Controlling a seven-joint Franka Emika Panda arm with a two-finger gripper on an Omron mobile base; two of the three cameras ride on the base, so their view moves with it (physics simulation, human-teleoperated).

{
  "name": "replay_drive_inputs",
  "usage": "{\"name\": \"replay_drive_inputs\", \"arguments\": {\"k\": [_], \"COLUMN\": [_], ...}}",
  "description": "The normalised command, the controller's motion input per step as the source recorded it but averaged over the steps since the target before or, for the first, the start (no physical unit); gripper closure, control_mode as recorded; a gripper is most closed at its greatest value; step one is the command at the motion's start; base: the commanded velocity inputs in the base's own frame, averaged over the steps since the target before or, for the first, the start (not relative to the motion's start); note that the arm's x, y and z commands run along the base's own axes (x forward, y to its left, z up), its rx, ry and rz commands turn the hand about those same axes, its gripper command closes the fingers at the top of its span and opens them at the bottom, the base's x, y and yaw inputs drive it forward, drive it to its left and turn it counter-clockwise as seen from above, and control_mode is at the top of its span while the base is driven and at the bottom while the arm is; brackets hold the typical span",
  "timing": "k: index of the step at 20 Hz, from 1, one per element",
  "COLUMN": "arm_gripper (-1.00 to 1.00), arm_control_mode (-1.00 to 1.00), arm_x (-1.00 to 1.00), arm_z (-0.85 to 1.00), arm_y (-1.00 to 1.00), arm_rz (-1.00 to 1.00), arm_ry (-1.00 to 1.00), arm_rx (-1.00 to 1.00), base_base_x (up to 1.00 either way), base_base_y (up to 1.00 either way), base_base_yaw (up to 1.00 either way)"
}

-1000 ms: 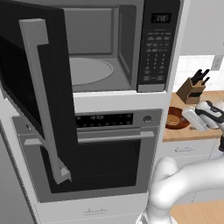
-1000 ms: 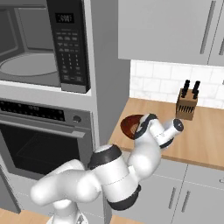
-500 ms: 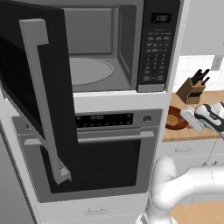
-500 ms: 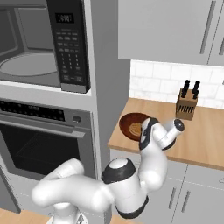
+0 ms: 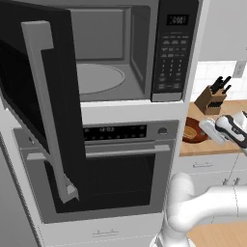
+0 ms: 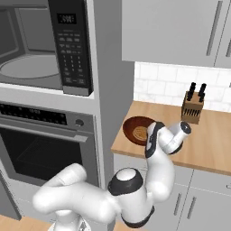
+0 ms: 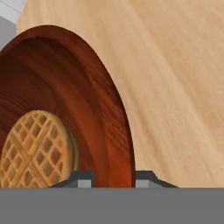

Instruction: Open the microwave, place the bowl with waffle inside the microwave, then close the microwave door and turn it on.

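Wide black microwave door with long vertical grey bar handle (image 5: 48,116) found swung fully open; grey cavity of large black built-in microwave (image 5: 111,53) exposed, round glass turntable (image 5: 96,78) bare. Opening step judged done.

Small round reddish-brown wooden bowl (image 7: 57,100) holding golden-tan waffle (image 7: 37,148) seen resting on light wooden surface (image 6: 212,135), just right of the tall oven column and near the front edge. Tan knife block (image 6: 193,107) stood well apart, toward the tiled back wall.

Change over the last second: hand lowered from above the bowl onto its near rim, and fingers (image 7: 85,178) narrowed markedly from a wide spread. Now placed one on each side of the bowl wall, one inside beside the waffle, one outside. Firm clamping on the rim not confirmable from the hand view; closing apparently still under way. In the right base view, gripper (image 6: 149,145) sat at the bowl's right edge.

Meaning for the task: grasp of the bowl being set up; lift and carry up to the cavity judged next. Thin rim pinch could let the bowl tilt.
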Motion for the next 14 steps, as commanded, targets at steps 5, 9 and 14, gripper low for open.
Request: {"name": "replay_drive_inputs", "arguments": {"k": [5,9,14], "arm_gripper": [1.0,1.0,1.0], "arm_control_mode": [-1.0,-1.0,-1.0], "arm_x": [-0.51,-1.0,-1.0], "arm_z": [0.34,0.98,1.0], "arm_y": [-0.04,-0.08,0.07], "arm_rz": [-0.05,-0.05,0.0], "arm_ry": [-0.03,-0.19,-0.12], "arm_rx": [0.05,0.02,-0.06], "base_base_x": [0.0,0.0,0.0], "base_base_y": [0.0,0.0,0.0], "base_base_yaw": [0.0,0.0,0.0]}}
